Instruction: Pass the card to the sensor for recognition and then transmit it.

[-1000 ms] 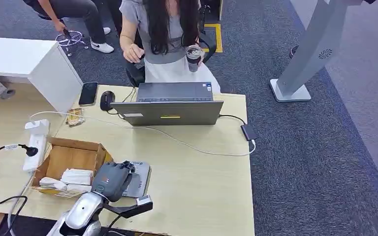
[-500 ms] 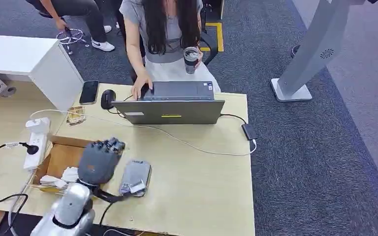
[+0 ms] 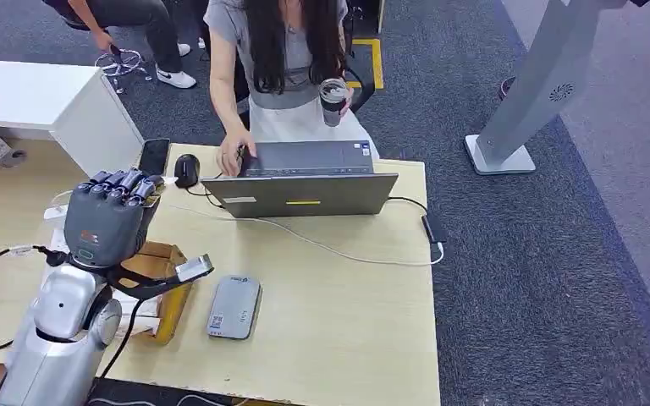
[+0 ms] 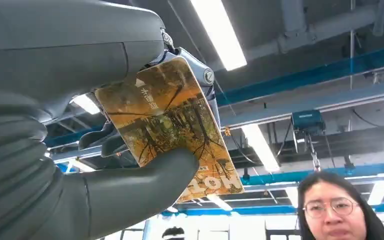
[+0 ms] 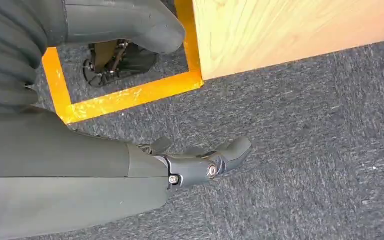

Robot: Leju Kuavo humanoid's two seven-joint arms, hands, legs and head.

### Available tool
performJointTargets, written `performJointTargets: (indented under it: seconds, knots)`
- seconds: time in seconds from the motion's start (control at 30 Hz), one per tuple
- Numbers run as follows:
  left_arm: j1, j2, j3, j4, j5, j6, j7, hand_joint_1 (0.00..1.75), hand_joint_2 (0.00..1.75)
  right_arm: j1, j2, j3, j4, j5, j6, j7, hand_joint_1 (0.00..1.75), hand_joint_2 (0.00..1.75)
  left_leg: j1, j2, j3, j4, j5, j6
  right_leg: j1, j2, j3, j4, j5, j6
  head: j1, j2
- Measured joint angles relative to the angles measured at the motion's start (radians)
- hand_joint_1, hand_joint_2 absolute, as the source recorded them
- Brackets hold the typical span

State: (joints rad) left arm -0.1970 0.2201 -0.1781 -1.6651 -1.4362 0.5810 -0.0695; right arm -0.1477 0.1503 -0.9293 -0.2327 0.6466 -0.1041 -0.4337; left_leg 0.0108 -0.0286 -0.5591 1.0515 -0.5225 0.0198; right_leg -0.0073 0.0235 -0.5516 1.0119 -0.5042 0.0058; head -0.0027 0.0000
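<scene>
Head view: your left hand (image 3: 108,222) is lifted above the left part of the wooden desk (image 3: 338,321), back of the hand facing the camera, fingers pointing away toward the person seated behind the laptop (image 3: 305,191). The card (image 3: 193,269) is sticking out edge-on beside the thumb, above the rim of the open cardboard box (image 3: 172,298). The grey sensor pad (image 3: 233,307) is lying flat on the desk just beside the box, apart from the hand and the card.

Left wrist view: you are pinching the card (image 4: 172,127) between the thick grey thumb and the darker fingers (image 4: 105,142) behind it. Its printed face, an orange-brown tree scene, is turned to the camera, with ceiling lights and part of a person behind it.

Right wrist view: your right hand (image 5: 200,162) is hanging beside the desk over grey carpet (image 5: 305,150) and a yellow floor marking (image 5: 125,97). Its fingers are curling loosely with nothing in them and the thumb standing well away.

On the desk a phone (image 3: 153,156) and a mouse (image 3: 187,169) are lying beside the laptop, and a white cable (image 3: 347,253) is running across the top.
</scene>
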Motion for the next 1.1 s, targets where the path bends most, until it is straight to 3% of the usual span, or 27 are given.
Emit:
performJointTargets:
  seconds: [0.33, 0.47, 0.67, 0.77, 1.1]
  knots:
    - [-0.077, 0.017, 0.031, 0.0, -0.008, 0.037, 0.005, 1.75, 1.75, -0.007, 0.0, 0.001, 0.0, 0.0, -0.001, 0.011, 0.0, 1.75, 0.0, 0.0, 0.0, 0.0, 0.0, 0.0, 0.0, 0.0, 0.0, 0.0, 0.0, 0.001, 0.0, 0.0]
    - [-0.156, 0.039, 0.048, 0.009, 0.006, 0.009, 0.005, 1.75, 1.75, -0.009, 0.0, 0.004, 0.0, 0.0, 0.0, 0.016, 0.0, 1.75, 0.0, 0.0, 0.0, 0.0, 0.0, 0.0, 0.0, 0.0, 0.0, 0.0, 0.001, 0.001, 0.0, 0.0]
    - [-0.375, 0.082, 0.056, 0.195, -0.006, -0.072, 0.024, 1.75, 1.75, -0.017, 0.0, 0.017, 0.0, 0.01, 0.0, 0.034, 0.0, 1.75, 0.0, 0.0, 0.0, 0.0, 0.001, 0.001, 0.0, 0.0, 0.0, 0.0, 0.002, 0.0, 0.0, 0.0]
    - [-0.463, 0.096, 0.058, 0.299, -0.016, -0.08, 0.029, 1.75, 1.75, -0.017, 0.0, 0.024, 0.0, 0.01, -0.001, 0.042, 0.0, 1.75, 0.0, 0.0, 0.0, 0.0, 0.002, 0.001, 0.0, 0.0, 0.0, 0.0, 0.002, 0.001, 0.0, 0.0]
    - [-0.508, 0.098, 0.058, 0.446, -0.03, -0.045, 0.052, 1.75, 1.75, -0.017, 0.0, 0.029, 0.0, 0.01, -0.002, 0.043, 0.0, 1.75, 0.0, 0.0, -0.001, 0.0, 0.001, 0.002, 0.0, 0.0, 0.0, -0.001, 0.002, 0.001, 0.0, 0.0]
